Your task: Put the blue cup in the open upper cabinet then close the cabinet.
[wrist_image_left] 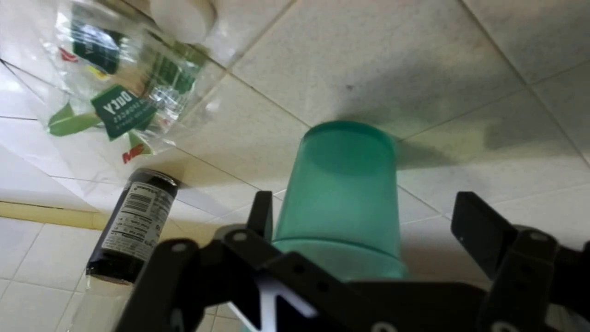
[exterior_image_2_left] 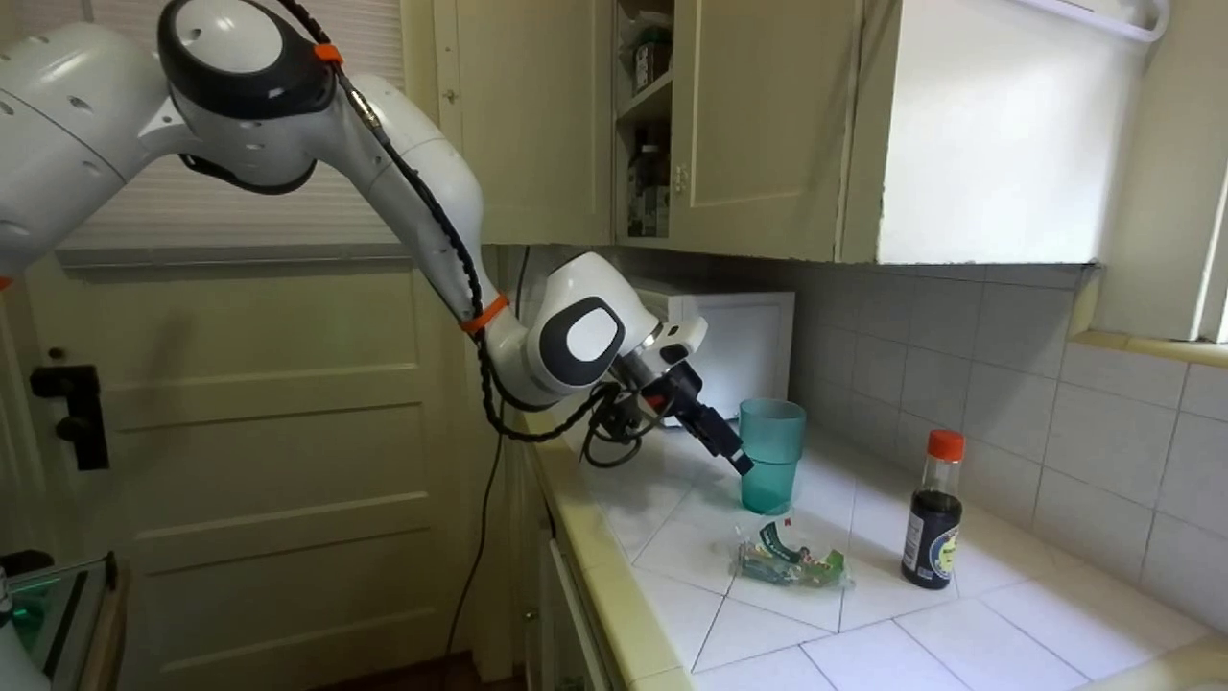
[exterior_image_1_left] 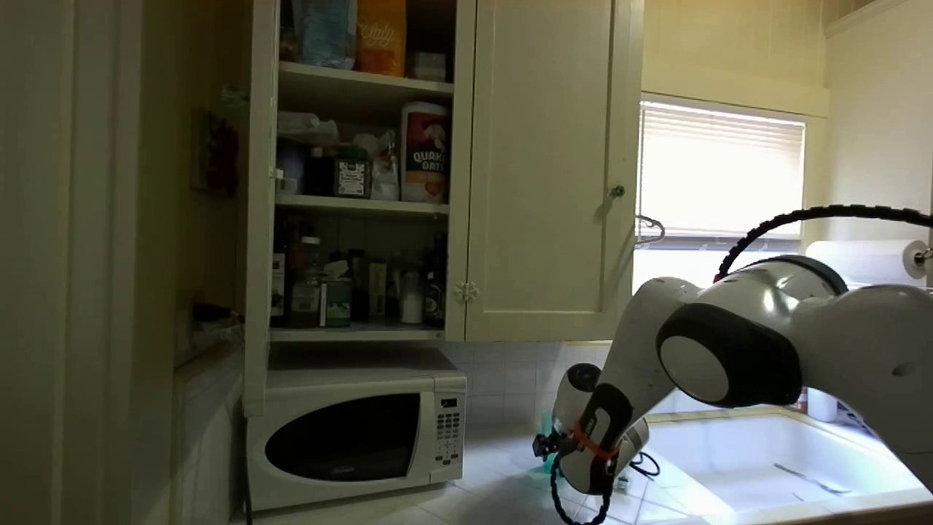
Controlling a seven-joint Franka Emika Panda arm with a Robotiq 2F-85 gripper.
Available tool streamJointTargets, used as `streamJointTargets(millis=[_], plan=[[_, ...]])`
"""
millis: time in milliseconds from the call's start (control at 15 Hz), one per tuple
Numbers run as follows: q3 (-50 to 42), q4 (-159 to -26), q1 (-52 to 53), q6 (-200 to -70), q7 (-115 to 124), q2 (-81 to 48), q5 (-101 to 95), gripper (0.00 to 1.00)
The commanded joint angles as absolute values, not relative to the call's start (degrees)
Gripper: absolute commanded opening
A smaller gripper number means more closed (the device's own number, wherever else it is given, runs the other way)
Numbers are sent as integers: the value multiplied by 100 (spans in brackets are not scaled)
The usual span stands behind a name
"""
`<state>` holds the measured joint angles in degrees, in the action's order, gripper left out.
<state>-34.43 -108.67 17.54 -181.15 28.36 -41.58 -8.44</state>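
Currently your gripper (wrist_image_left: pixel 364 214) is unclenched, its two fingers (wrist_image_left: pixel 481 229) spread wide, and the wrist view shows the blue cup (wrist_image_left: pixel 343 196) between them, with more space beside one finger than beside the other. In an exterior view your fingertips (exterior_image_2_left: pixel 741 462) overlap the cup's side; whether either touches it, you cannot tell. The cup stands upright, rim up, on the tiled counter (exterior_image_2_left: pixel 892 662), near the microwave (exterior_image_1_left: pixel 342 437) and apart from it. In an exterior view your arm (exterior_image_1_left: pixel 692 364) covers most of the cup, leaving strips of teal on show. Near the cup you have a crumpled clear package (exterior_image_2_left: pixel 791 563) with green printed labels, and near that stands a bottle (exterior_image_2_left: pixel 932 528) with dark contents and a red cap. Up above the microwave, your upper cabinet (exterior_image_1_left: pixel 364 205) is open, its door (exterior_image_2_left: pixel 537 125) swung out. Its shelves hold bottles, jars and bags, with an oats canister (exterior_image_1_left: pixel 424 153) at one end of a shelf. Next to it, the neighbouring cabinet door (exterior_image_1_left: pixel 539 160), the one with a knob (exterior_image_1_left: pixel 618 191), is closed. You can also see a white sink (exterior_image_1_left: pixel 718 452) in an exterior view, with a slim utensil (exterior_image_1_left: pixel 827 486) lying in it.
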Motion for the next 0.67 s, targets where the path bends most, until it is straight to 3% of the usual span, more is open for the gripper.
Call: streamJointTargets(millis=[0, 600], plan=[[-3689, -10622, 1952, -18104, 2613, -4579, -175, 100], [-3928, -10472, 2108, -18091, 2308, -4792, 370, 100]])
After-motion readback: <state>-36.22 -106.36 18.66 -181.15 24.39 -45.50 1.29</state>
